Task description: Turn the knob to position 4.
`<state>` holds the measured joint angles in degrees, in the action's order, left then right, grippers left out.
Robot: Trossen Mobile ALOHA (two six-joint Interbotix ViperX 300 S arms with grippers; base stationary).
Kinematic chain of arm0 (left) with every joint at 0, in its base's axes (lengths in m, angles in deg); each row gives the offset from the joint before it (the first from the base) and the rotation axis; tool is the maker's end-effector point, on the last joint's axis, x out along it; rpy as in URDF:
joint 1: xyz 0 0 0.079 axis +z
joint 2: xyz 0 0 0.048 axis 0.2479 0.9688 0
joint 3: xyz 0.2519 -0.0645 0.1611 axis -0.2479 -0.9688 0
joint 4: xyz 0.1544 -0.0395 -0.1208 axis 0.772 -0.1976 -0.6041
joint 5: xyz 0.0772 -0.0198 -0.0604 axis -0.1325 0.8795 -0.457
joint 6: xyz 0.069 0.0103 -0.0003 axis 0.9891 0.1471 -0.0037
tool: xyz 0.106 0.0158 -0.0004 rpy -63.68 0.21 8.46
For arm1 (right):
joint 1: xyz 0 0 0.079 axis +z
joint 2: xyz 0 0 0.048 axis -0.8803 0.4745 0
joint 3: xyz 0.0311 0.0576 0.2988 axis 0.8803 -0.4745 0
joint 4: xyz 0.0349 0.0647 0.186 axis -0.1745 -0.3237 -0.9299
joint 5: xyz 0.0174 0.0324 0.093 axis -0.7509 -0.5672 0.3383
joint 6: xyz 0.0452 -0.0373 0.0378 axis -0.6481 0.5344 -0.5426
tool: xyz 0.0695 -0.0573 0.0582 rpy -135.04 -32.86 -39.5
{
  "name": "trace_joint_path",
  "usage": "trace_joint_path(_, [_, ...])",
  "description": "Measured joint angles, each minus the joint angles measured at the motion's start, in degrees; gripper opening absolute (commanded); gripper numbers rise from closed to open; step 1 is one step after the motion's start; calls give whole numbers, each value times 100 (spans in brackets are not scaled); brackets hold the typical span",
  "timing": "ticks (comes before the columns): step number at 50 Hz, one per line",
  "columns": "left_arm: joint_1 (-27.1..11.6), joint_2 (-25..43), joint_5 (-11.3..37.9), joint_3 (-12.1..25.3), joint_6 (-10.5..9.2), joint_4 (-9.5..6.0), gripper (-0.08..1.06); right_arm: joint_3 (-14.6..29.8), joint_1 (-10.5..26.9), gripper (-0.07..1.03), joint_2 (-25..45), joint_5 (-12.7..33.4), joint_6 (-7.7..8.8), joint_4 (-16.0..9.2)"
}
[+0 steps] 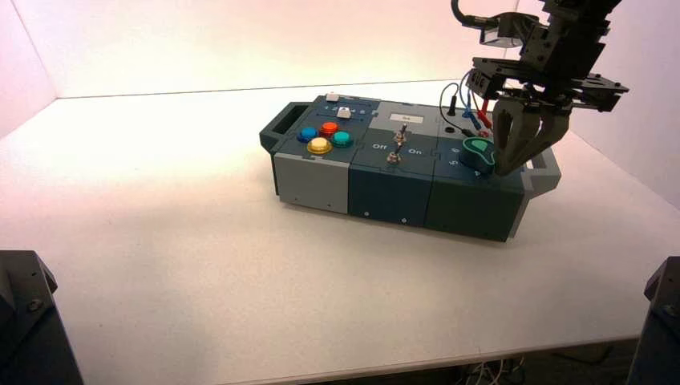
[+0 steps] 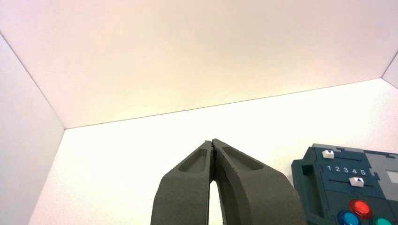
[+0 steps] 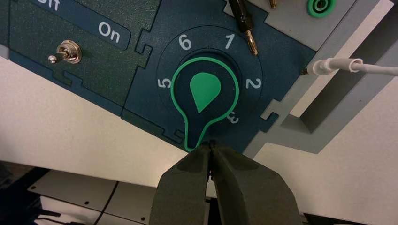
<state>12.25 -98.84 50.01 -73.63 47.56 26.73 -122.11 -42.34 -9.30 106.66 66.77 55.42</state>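
Note:
The teal-green knob point(image 3: 205, 96) sits on the dark blue right end of the box point(image 1: 385, 192), also seen from above as the knob point(image 1: 479, 151). Its pointed tip point(image 3: 195, 140) lies between the white numerals 5 point(image 3: 164, 83) and 3 point(image 3: 232, 119) on the arc. Position 4 is hidden there. My right gripper point(image 3: 211, 145) is shut with nothing in it, its fingertips touching or just off the knob's tip, at the box's near right edge point(image 1: 503, 167). My left gripper point(image 2: 213, 141) is shut and empty, held away to the left of the box.
A metal toggle switch point(image 3: 65, 52) stands beside the "On" lettering point(image 3: 109, 30). Black plugs point(image 3: 244, 21) and a white cable point(image 3: 356, 65) lie beyond the knob. Coloured push buttons point(image 1: 325, 136) and white sliders point(image 2: 356, 182) occupy the box's left end.

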Motion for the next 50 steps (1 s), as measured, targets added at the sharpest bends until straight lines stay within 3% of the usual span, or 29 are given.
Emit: trace_joint_path(50, [9,-9,0,9,0,-9,-3,0,211,-2,0,18,0,-202])
